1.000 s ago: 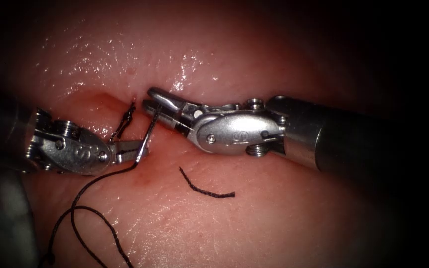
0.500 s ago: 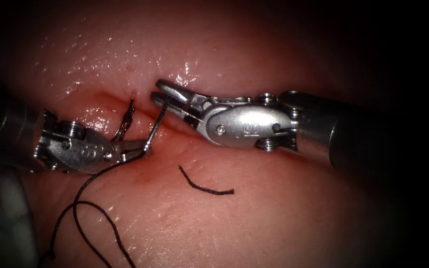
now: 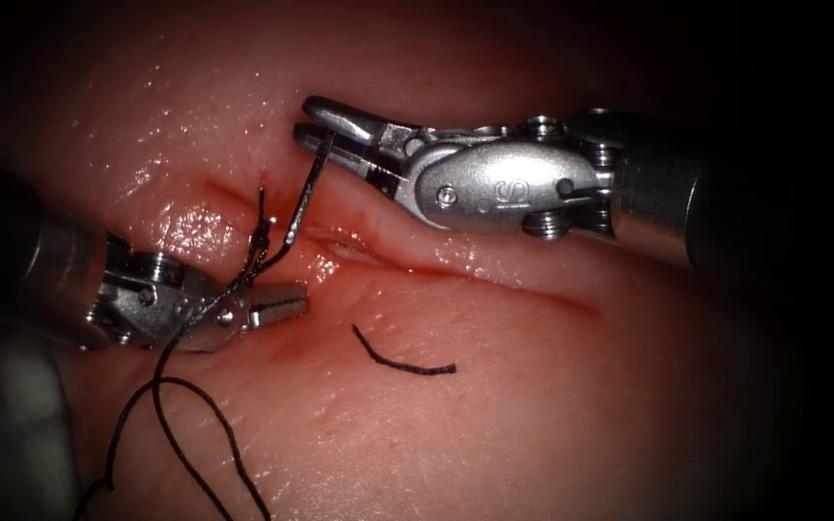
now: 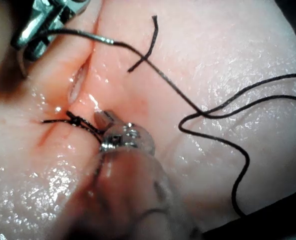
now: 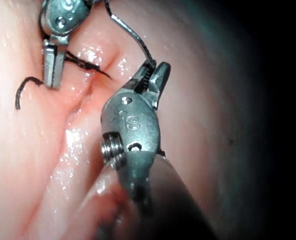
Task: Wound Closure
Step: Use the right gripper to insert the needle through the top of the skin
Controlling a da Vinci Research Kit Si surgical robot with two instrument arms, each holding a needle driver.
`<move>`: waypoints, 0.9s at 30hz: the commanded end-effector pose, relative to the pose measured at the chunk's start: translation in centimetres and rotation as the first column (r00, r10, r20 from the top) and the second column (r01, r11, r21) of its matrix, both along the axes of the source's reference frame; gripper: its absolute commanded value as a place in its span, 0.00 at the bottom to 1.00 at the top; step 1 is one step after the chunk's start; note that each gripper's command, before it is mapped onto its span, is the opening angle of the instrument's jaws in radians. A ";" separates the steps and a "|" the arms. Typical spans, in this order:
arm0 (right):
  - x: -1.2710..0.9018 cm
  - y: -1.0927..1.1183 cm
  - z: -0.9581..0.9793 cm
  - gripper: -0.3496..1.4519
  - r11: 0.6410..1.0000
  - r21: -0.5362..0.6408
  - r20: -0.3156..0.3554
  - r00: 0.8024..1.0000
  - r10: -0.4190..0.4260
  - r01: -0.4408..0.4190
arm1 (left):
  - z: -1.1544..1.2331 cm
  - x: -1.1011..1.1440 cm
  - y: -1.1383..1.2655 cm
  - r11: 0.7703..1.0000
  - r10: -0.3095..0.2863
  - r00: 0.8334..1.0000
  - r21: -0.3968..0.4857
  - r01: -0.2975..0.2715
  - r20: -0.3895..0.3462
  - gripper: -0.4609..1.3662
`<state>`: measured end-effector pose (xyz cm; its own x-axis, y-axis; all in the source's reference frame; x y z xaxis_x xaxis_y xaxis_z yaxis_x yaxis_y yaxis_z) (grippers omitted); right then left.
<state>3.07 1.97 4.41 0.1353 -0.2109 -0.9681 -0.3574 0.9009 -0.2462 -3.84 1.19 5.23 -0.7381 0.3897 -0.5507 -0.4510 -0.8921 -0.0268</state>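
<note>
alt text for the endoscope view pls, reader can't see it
The right tool grips the curved needle near one end, clear of the tissue, with thread trailing lower left. The left tool, fingers shut, holds nothing; a knotted stitch and a cut thread piece lie nearby.

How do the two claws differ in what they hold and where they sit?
The right claw is shut on the needle near one end, above the cut. The left claw holds nothing and sits lower, at the cut's left end beside the thread. Both are needle drivers.
</note>
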 end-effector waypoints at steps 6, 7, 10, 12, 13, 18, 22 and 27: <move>0.00 0.06 0.09 0.00 0.979 0.189 -0.047 0.995 0.085 -0.075 | -0.01 0.04 -0.01 1.000 0.008 1.000 0.004 -0.008 0.007 0.06; 0.00 0.10 0.11 0.00 0.968 0.234 -0.050 0.993 0.105 -0.091 | -0.01 0.05 -0.01 1.000 0.009 1.000 0.004 -0.009 0.008 0.06; -0.01 0.18 0.15 0.00 0.945 0.308 -0.060 0.989 0.137 -0.112 | -0.01 0.07 -0.01 1.000 0.005 1.000 0.007 -0.005 0.010 0.06; -0.02 0.24 0.18 0.00 0.921 0.370 -0.073 0.984 0.161 -0.123 | -0.01 0.07 -0.01 1.000 0.005 1.000 0.007 -0.005 0.009 0.06; -0.02 0.27 0.19 0.00 0.907 0.400 -0.078 0.982 0.175 -0.130 | -0.01 0.06 -0.01 1.000 0.005 1.000 0.007 -0.005 0.009 0.06; -0.03 0.38 0.23 0.00 0.856 0.499 -0.083 0.975 0.205 -0.137 | -0.01 0.05 0.00 1.000 0.004 1.000 0.007 -0.004 0.009 0.06; -0.03 0.43 0.24 0.00 0.800 0.588 -0.083 0.974 0.209 -0.121 | -0.01 0.05 0.00 1.000 0.004 1.000 0.007 -0.004 0.009 0.06; -0.03 0.49 0.24 0.00 0.748 0.657 -0.077 0.979 0.191 -0.094 | -0.01 0.05 0.00 1.000 0.004 1.000 0.008 -0.004 0.010 0.06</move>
<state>3.04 2.47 4.66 -0.0255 0.4851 -0.8741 -0.4779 0.7621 0.4368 -3.79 1.19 5.23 -0.7344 0.3906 -0.5550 -0.4499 -0.8925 -0.0328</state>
